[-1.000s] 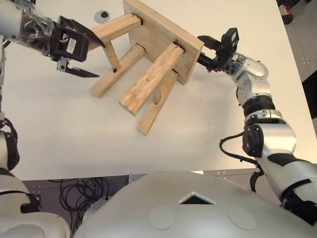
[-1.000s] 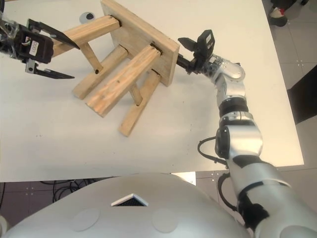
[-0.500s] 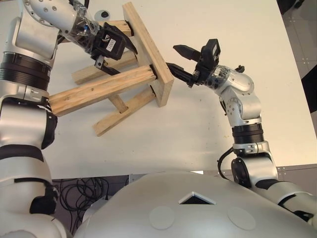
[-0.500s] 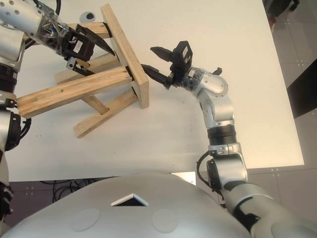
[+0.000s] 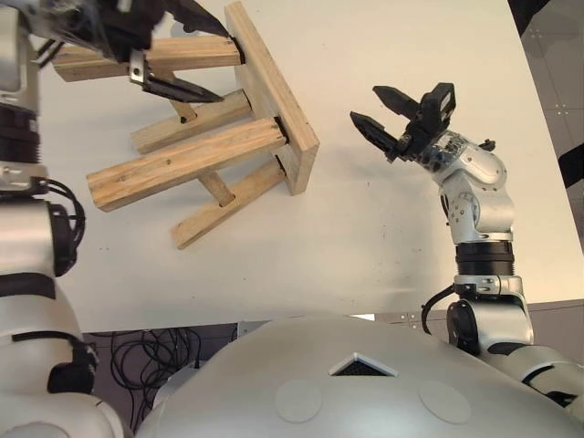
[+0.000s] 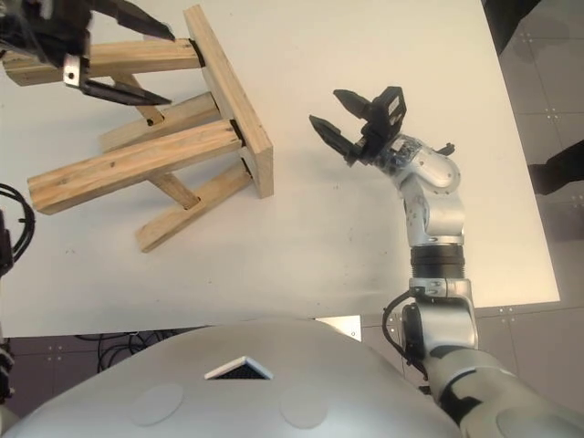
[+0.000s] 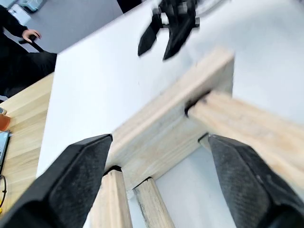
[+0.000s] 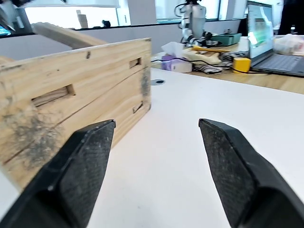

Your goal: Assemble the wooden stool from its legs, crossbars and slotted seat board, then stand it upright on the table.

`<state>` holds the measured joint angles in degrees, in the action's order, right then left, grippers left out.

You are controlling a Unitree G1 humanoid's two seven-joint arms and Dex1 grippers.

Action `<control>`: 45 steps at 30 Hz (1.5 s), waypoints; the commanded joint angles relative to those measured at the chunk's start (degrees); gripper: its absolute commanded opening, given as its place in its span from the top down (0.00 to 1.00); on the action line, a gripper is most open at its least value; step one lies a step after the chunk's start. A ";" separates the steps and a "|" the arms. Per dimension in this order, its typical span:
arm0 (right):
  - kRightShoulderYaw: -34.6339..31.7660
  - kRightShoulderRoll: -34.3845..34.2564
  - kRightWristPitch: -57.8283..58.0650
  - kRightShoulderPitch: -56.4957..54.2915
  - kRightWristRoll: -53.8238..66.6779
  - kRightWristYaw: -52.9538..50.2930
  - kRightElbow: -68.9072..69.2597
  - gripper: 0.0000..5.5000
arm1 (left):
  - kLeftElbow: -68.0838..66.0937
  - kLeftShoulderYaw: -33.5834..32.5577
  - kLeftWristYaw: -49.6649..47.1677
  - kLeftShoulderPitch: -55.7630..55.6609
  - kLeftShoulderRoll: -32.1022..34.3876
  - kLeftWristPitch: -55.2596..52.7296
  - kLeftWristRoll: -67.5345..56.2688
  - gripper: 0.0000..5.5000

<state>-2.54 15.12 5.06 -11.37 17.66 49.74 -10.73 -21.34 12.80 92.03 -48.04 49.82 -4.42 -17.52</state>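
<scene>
Assembled wooden stool (image 5: pixel 228 137) lies sideways on the white desk (image 5: pixel 365 228), seat board (image 5: pixel 274 100) on edge. Left hand (image 5: pixel 219 62), spread wide, straddles the far leg (image 5: pixel 201 52). Right hand (image 5: pixel 365 103), also wide, hovers apart. Best approach: grip that leg firmly and steady the board while tipping.

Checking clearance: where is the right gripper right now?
In the left eye view the right gripper hangs open above the table on the robot's right, apart from the seat board, which stands on edge to its left.
</scene>
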 commanded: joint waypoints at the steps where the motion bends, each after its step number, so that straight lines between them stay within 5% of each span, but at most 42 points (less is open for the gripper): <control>1: -0.71 0.90 -1.23 0.24 0.19 -1.20 -0.65 0.41 | 3.60 -2.87 0.45 2.97 9.61 -8.69 -9.07 0.32; 8: -0.09 0.63 -2.30 0.93 0.33 -2.87 -0.92 0.41 | -6.35 -15.44 -0.26 6.43 15.02 -15.94 -12.18 0.32; 15: 0.17 1.12 -2.84 1.46 0.48 -3.44 -2.11 0.41 | -37.54 -23.29 -2.46 3.49 16.77 -15.40 -9.76 0.32; 22: 0.36 1.11 -3.02 1.26 0.30 -3.99 -3.94 0.41 | -45.35 -12.27 -14.46 15.65 10.46 1.40 9.29 0.32; 30: 9.00 -4.26 -6.14 -0.92 -4.74 -5.04 -3.79 0.41 | -47.65 -11.49 -24.76 13.11 1.07 7.46 14.75 0.32; 39: 14.29 -5.60 -7.42 -4.70 -8.67 -4.16 -6.60 0.41 | -50.72 -0.52 -34.08 7.99 -2.56 15.15 30.68 0.32; 45: 17.22 -5.62 -6.60 -3.28 -9.01 -2.44 -3.96 0.41 | -52.43 -2.59 -33.66 1.66 -7.48 14.56 29.61 0.32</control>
<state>13.63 9.62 -2.15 -14.93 8.82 46.27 -16.83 -73.16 11.24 57.08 -43.73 43.84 10.46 12.64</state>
